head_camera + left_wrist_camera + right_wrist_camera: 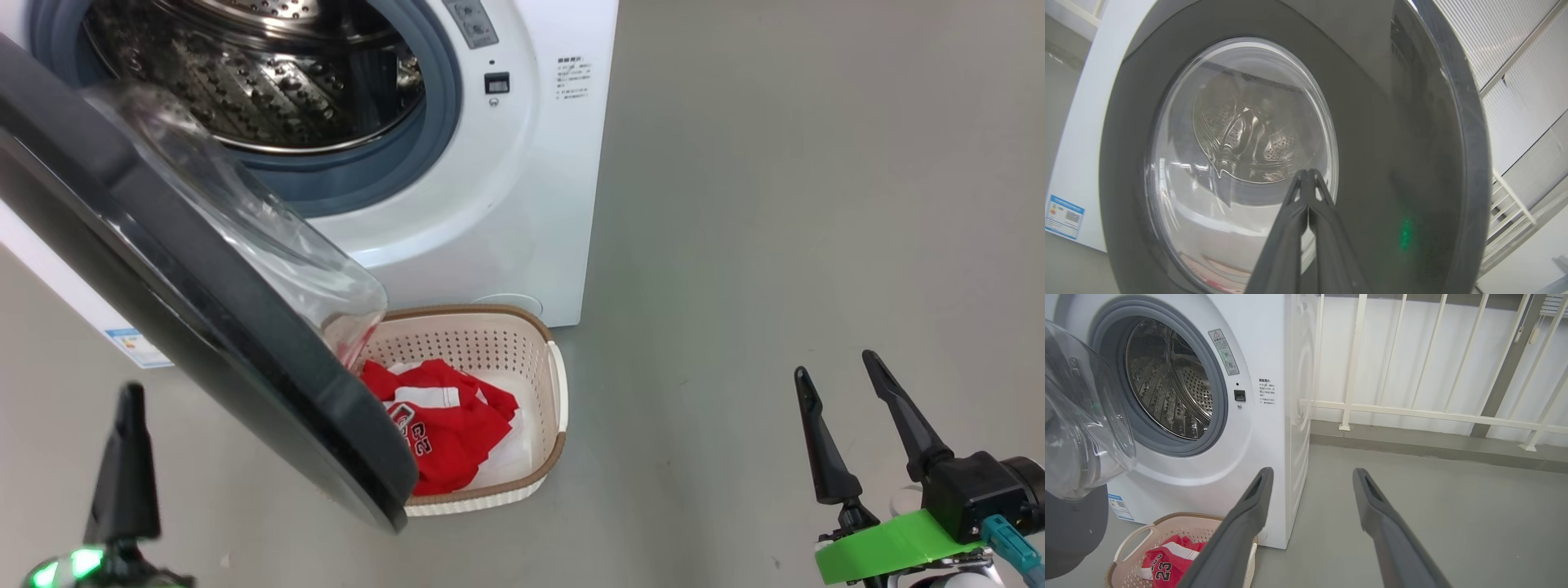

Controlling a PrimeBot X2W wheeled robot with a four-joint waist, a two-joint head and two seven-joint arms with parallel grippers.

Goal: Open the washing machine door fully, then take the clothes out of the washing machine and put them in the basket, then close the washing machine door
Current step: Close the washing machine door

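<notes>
The left gripper (129, 408) is pinched fully closed on nothing, lower left, by the washing machine door (204, 327) standing open. The right gripper (837, 365), lower right, is spread wide, empty. The clothes (445, 433) are seen in the basket (558, 392), centre bottom.
</notes>
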